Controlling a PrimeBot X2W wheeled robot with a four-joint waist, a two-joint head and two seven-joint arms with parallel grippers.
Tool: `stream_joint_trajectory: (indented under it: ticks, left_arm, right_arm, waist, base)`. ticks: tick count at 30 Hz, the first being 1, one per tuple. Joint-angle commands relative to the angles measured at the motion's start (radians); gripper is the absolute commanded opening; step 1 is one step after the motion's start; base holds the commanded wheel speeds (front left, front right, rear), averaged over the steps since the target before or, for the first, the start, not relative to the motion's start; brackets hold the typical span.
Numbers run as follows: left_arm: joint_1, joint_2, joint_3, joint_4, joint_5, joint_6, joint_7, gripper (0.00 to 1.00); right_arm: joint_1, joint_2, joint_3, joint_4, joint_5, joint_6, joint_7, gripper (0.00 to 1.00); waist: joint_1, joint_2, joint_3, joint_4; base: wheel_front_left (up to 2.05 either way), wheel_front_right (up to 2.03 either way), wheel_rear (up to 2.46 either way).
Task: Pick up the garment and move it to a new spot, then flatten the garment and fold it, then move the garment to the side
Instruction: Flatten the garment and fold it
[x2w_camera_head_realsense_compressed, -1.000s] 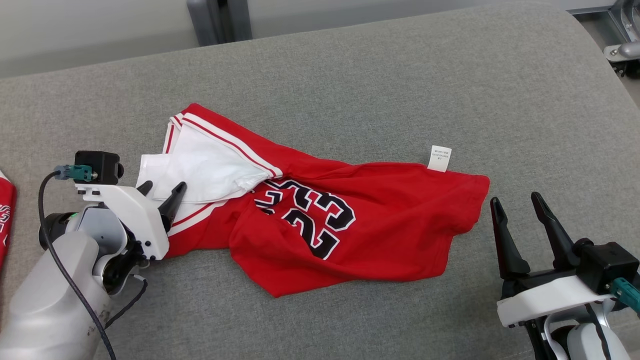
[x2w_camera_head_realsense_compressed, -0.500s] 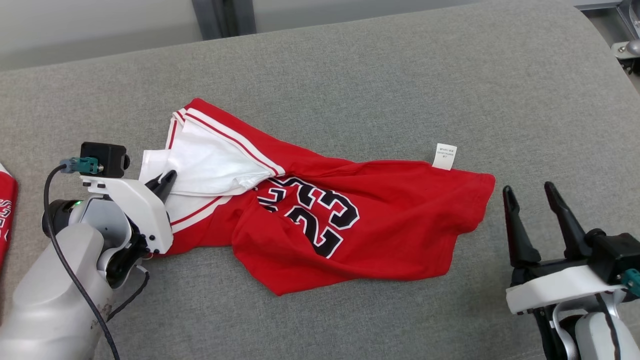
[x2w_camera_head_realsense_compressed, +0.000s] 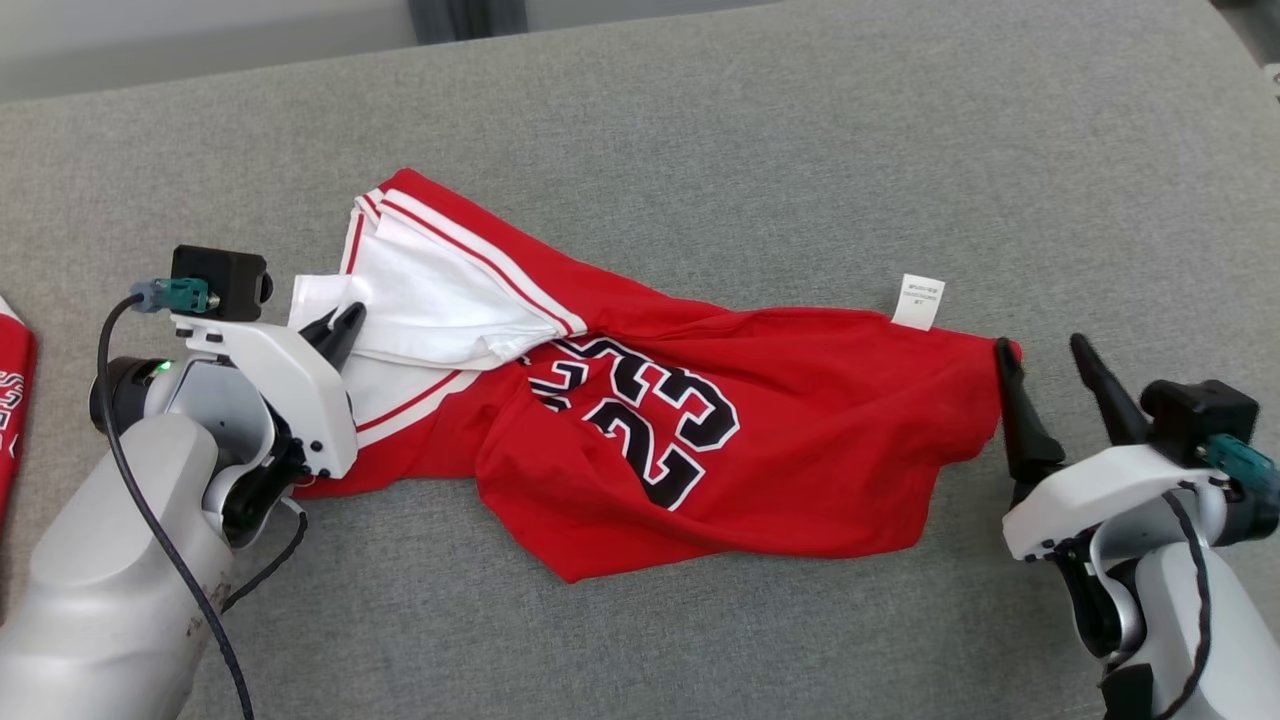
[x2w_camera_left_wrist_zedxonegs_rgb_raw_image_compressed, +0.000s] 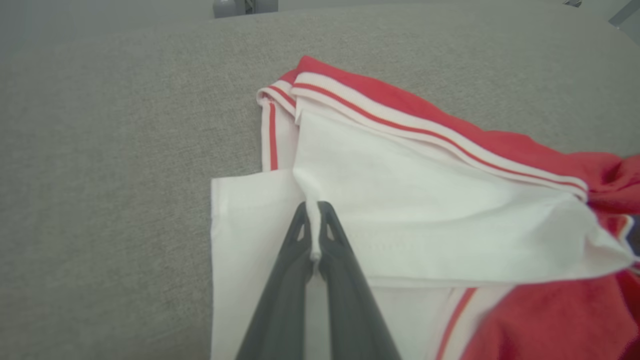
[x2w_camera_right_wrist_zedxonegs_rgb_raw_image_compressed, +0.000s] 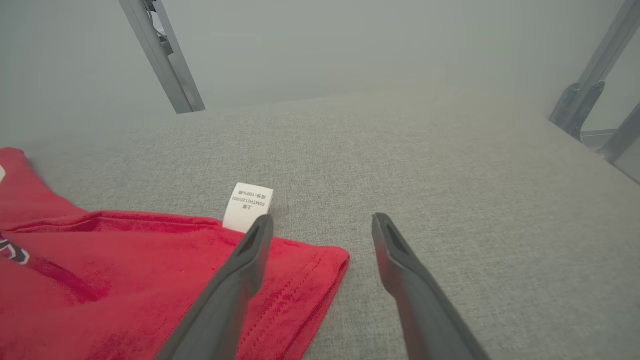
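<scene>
Since a second ago left gripper (x2w_camera_head_realsense_compressed: 338, 322) has clamped onto a fold of the white sleeve (x2w_camera_left_wrist_zedxonegs_rgb_raw_image_compressed: 400, 200), right gripper (x2w_camera_head_realsense_compressed: 1040, 350) moved up to the hem corner, fingers spread, red number-23 jersey (x2w_camera_head_realsense_compressed: 800, 440) crumpled mid grey cushion (x2w_camera_head_realsense_compressed: 700, 120), care label (x2w_camera_head_realsense_compressed: 918, 301) at far edge

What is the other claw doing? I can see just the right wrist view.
Observer: The left claw is shut, pinching a white fold of the jersey.
Operator: Is anything printed on the jersey?
Observer: Yes, a black 23 with white outlines, near its middle.
Operator: Is there any other clothing around?
Observer: A second red cloth peeks in at the head view's far left.
</scene>
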Motion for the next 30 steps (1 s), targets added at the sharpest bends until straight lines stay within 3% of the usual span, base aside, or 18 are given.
stream_joint_trajectory:
  ticks: [1, 4, 12, 13, 15, 18, 23, 30]
  left_arm:
    - [-0.020, 0.005, 0.001, -0.003, 0.004, 0.005, 0.002, 0.00]
    - [-0.027, 0.004, -0.006, -0.010, 0.007, 0.007, 0.005, 0.00]
    - [-0.036, 0.008, -0.010, -0.020, 0.008, 0.012, 0.009, 0.00]
    - [-0.036, 0.007, -0.010, -0.021, 0.007, 0.013, 0.010, 0.00]
    - [-0.037, 0.007, -0.011, -0.022, 0.004, 0.016, 0.011, 0.00]
    - [-0.033, 0.006, -0.007, -0.028, -0.005, 0.022, 0.013, 0.00]
    - [-0.046, 0.021, 0.016, -0.081, 0.001, 0.049, -0.027, 0.00]
    - [-0.061, 0.055, 0.068, -0.231, 0.011, 0.121, -0.089, 0.00]
  right_arm:
    - [-0.009, -0.007, 0.001, 0.005, 0.005, 0.000, 0.006, 1.00]
    - [-0.066, -0.029, 0.046, 0.112, 0.054, 0.000, 0.035, 1.00]
    - [-0.141, -0.059, 0.097, 0.223, 0.133, 0.000, 0.114, 1.00]
    - [-0.146, -0.061, 0.107, 0.231, 0.153, 0.000, 0.132, 0.96]
    - [-0.154, -0.072, 0.128, 0.233, 0.181, 0.000, 0.155, 0.00]
    - [-0.155, -0.089, 0.149, 0.212, 0.215, 0.000, 0.154, 0.00]
    - [-0.154, -0.122, 0.117, 0.141, 0.202, 0.000, 0.038, 0.00]
    - [-0.179, -0.147, 0.060, -0.007, 0.149, 0.000, -0.069, 0.00]
  waist:
    - [0.0000, 0.0000, 0.005, 0.004]
    - [0.0000, 0.0000, 0.019, 0.014]
    - [0.0000, 0.0000, 0.031, 0.016]
    - [0.0000, 0.0000, 0.031, 0.016]
    - [0.0000, 0.0000, 0.030, 0.015]
    - [0.0000, 0.0000, 0.026, 0.013]
    - [0.0000, 0.0000, 0.014, 0.016]
    - [0.0000, 0.0000, -0.028, 0.033]
  base:
    - [0.00, 0.00, 0.00]
    - [0.00, 0.00, 0.00]
    - [0.00, 0.00, 0.00]
    - [0.00, 0.00, 0.00]
    - [0.00, 0.00, 0.00]
    - [0.00, 0.00, 0.00]
    - [0.00, 0.00, 0.00]
    - [0.00, 0.00, 0.00]
